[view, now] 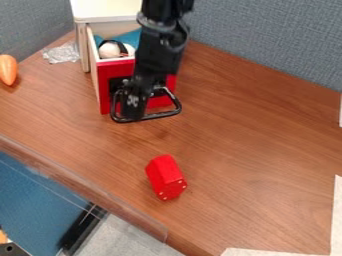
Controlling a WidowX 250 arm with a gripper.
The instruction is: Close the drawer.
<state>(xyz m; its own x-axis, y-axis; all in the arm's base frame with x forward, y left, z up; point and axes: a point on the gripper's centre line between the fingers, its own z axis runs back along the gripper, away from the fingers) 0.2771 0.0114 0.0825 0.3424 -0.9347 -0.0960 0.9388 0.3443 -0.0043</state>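
hand (pixel 134 106) at handle (pixel 163 115) | drawer (pixel 104 86) open | inside: blue item (pixel 129 38), black-white ball (pixel 111 49)

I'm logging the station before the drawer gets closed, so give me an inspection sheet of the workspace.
Surface: brown wood-grain tabletop.
Job's things: red-fronted drawer pulled out of its cabinet; white-and-black ball and blue item inside.
Clutter: red block nearer the camera than the drawer; orange object at the left; crumpled clear plastic beside the cabinet.
Gripper: the gripper is at the drawer's black handle; contact unclear.
Cables: nothing seen.
Surroundings: grey panels behind.
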